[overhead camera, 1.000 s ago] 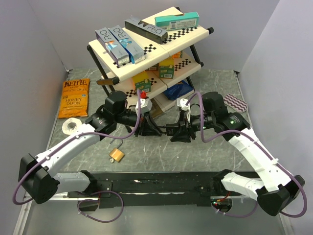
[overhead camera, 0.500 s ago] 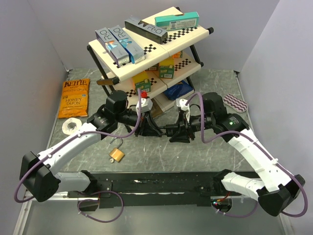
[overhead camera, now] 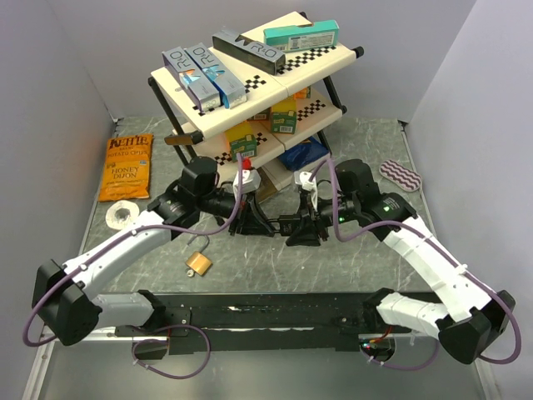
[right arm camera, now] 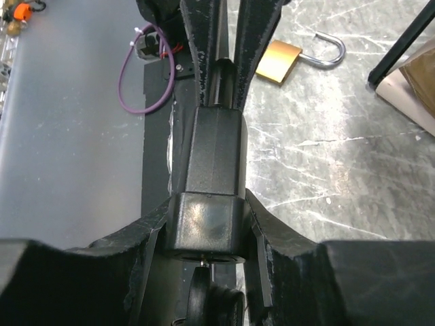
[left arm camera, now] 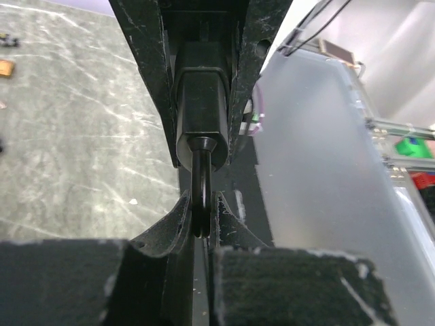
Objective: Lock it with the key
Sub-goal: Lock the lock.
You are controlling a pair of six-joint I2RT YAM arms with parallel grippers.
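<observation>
Between left gripper (left arm camera: 201, 221) and right gripper (right arm camera: 207, 224) — black block (right arm camera: 211, 163), perhaps the key

My two arms: white shells, black joints, purple wiring.
From the black base rail (overhead camera: 275, 315) rise my left arm (overhead camera: 125, 246) and right arm (overhead camera: 429, 258), white links between rounded black motor housings. A purple cable (overhead camera: 25, 321) loops along each, and my fingers (left arm camera: 146, 68) are matte black, flecked with white scuffs.
</observation>
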